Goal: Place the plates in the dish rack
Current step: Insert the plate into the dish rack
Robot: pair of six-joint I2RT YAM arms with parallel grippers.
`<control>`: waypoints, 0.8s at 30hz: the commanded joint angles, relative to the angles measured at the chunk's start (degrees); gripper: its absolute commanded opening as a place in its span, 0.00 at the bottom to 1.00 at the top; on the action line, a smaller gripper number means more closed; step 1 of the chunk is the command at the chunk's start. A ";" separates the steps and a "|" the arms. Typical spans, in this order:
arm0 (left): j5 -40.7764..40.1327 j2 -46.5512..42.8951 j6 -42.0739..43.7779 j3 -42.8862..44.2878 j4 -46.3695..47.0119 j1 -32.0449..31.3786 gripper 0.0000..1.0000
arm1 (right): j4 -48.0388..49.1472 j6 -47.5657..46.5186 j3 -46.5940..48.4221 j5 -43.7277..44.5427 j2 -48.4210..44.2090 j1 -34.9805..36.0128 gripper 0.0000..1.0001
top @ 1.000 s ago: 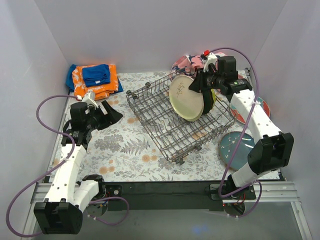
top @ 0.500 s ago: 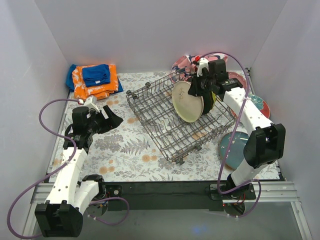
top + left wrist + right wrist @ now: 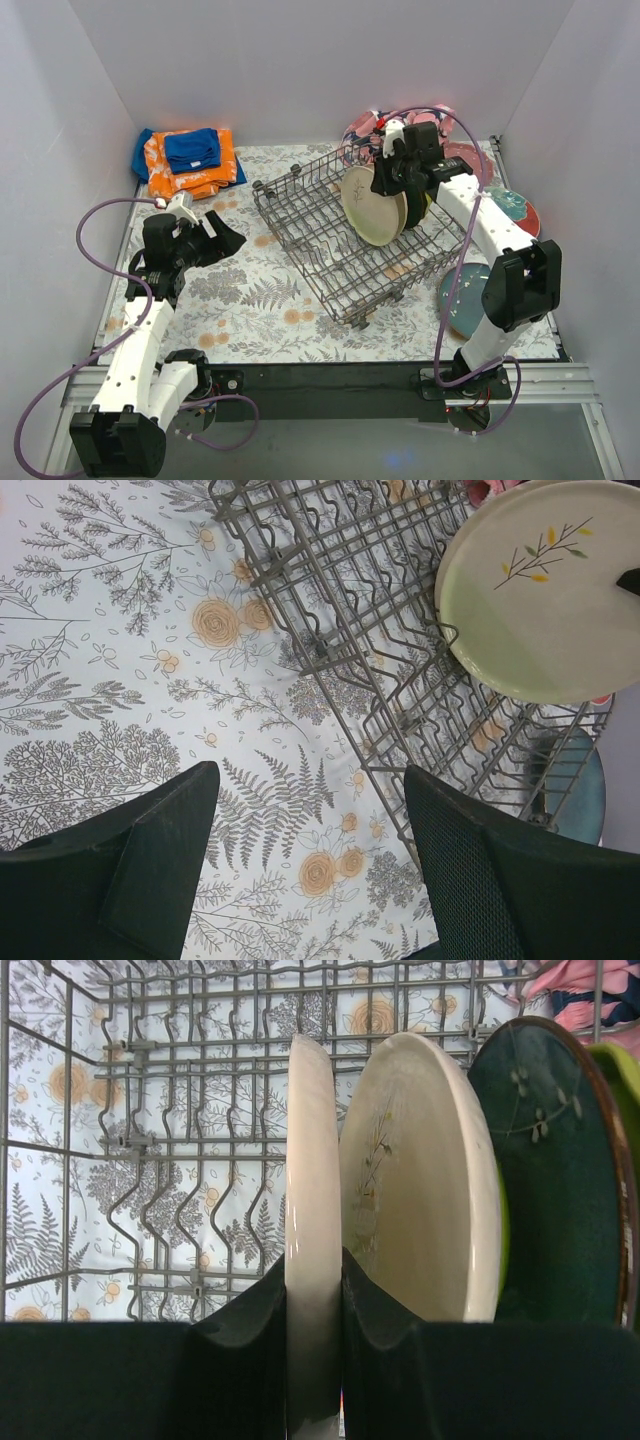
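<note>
Nothing readable anywhere, tbh: no text, labels, brand names, numbers or signs in any of the three views.

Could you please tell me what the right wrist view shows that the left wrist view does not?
Only the right wrist view shows the right claw shut on the rim of a cream round plate, seen edge-on, and a dark green round plate standing further along. Only the left wrist view shows the open left claw and a teal round plate beyond the grey wire dish rack. Both show that rack and the cream plate.
</note>
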 commanded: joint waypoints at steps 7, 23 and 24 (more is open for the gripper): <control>1.90 -2.08 -0.37 0.94 -0.23 0.23 0.73 | 6.68 -3.01 0.21 -1.00 -0.05 1.29 0.15; 3.57 -2.26 -0.99 3.92 -0.67 0.23 0.73 | 3.25 -8.02 2.85 -1.18 -5.31 1.38 0.58; 3.49 -2.26 -0.99 4.10 -0.76 0.23 0.73 | 3.25 -8.72 2.67 -0.92 -6.11 1.46 0.59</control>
